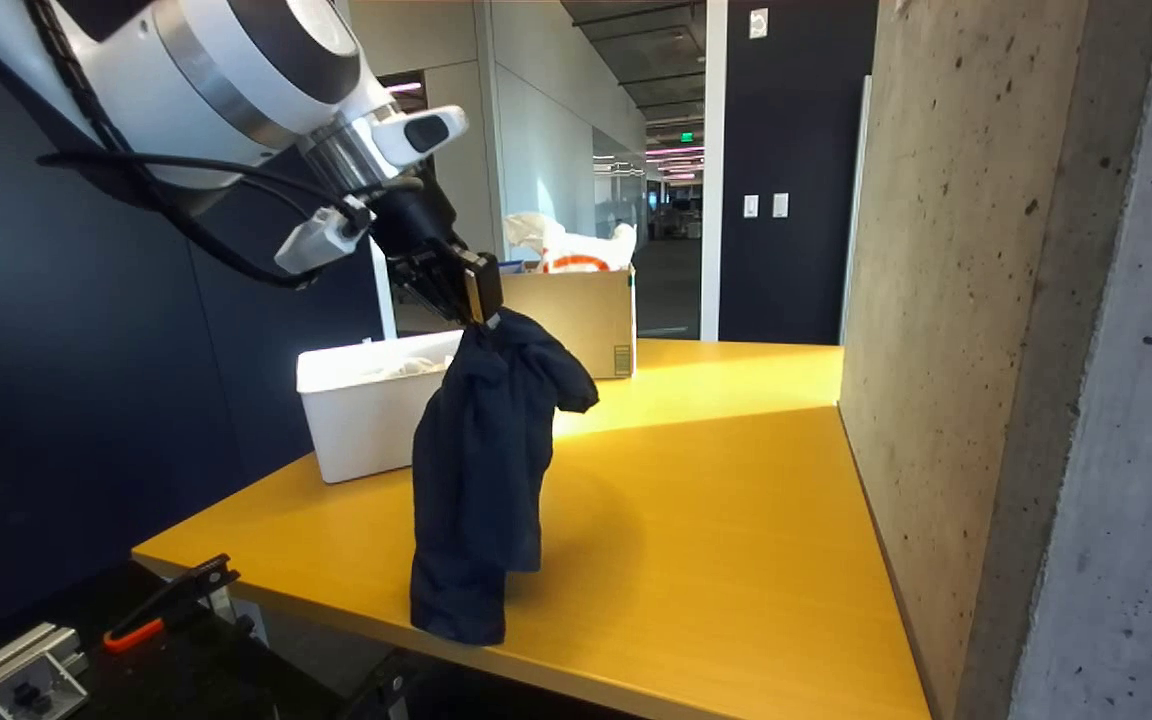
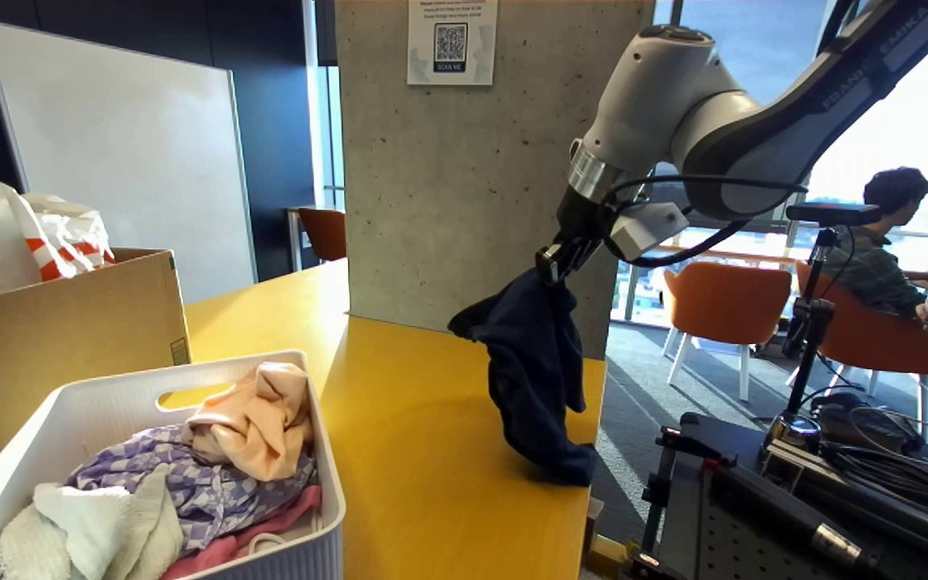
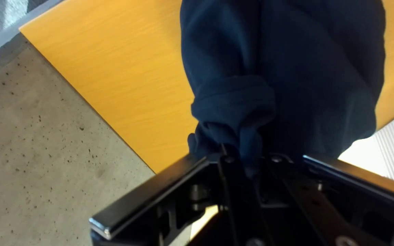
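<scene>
Concrete wall (image 2: 456, 193); orange chairs (image 2: 727, 304)

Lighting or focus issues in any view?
In an exterior view, sunlight brightens the table's far part, with a soft shadow beside the cloth; in an exterior view, the window washes out; in the wrist view, the pincer looks blurred.

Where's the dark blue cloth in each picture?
In an exterior view: blue cloth just left of and below the middle, hanging from the tool.
In an exterior view: blue cloth right of and below the middle.
Wrist view: blue cloth at the top, right of centre.
Shared landmark: the yellow table, in all three.
</scene>
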You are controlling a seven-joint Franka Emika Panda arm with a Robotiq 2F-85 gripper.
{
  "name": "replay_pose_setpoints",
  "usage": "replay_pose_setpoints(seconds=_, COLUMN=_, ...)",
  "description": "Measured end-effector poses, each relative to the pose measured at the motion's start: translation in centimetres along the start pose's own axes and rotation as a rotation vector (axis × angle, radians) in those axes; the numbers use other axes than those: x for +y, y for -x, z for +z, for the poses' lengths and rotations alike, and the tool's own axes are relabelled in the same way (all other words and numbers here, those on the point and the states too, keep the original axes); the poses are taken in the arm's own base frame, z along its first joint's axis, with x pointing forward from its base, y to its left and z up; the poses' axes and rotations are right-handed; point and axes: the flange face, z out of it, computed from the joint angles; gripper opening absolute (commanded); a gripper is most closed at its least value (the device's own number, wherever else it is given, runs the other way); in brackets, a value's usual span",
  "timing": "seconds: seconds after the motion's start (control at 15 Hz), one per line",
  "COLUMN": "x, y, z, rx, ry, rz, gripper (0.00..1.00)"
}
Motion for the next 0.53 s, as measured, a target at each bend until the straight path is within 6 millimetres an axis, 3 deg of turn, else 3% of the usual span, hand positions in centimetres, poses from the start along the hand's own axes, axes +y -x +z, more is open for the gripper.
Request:
replay_pose_setpoints(seconds=0.13, x=3.1, y=0.5, z=3.2, rx=-0.045, ry=-0.003, rz=0.082, gripper=0.03)
replay_pose_setpoints(seconds=0.33, x=10.2, y=1.4, z=7.3, rx=-0.096, ry=0.034, rz=0.242, gripper=0.03)
replay_pose_setpoints(seconds=0.53, x=15.2, y=-0.9, z=9.0, rx=-0.080, ry=0.142, rz=0.349, gripper=0.03)
